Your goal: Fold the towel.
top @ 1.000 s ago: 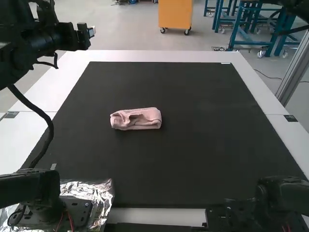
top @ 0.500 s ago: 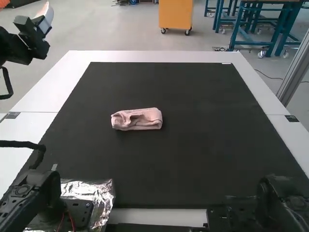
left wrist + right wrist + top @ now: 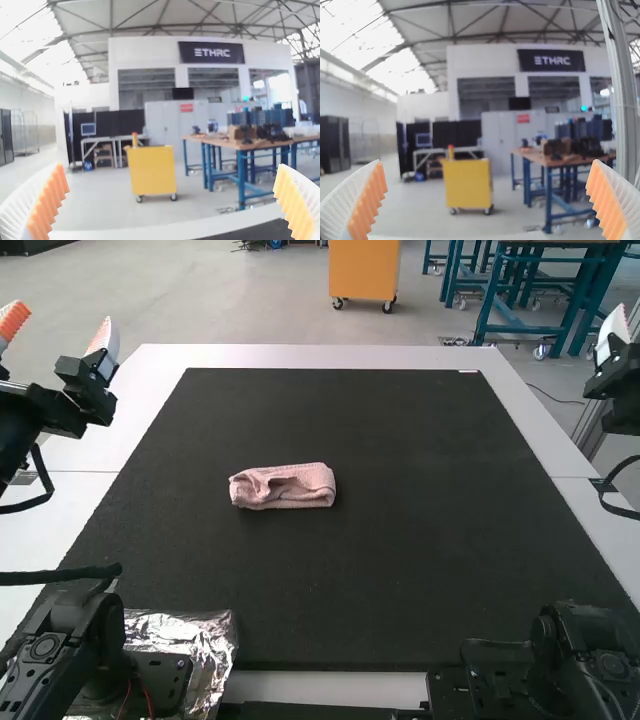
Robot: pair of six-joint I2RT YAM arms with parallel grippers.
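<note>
While your pink towel (image 3: pixel 283 486) lies folded into a compact bundle on the desk's (image 3: pixel 320 356) black mat (image 3: pixel 420 540), you have the left gripper (image 3: pixel 65 316) raised at the high view's left edge, fingers wide apart, and the right gripper (image 3: pixel 614 338) raised at its right edge, likewise spread.

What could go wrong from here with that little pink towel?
The towel lies folded into a compact bundle, but its top is creased and uneven, so the fold may loosen, since nothing holds it. The left gripper and right gripper are open and away from it; if either reached in, a finger might snag the top layer.
</note>
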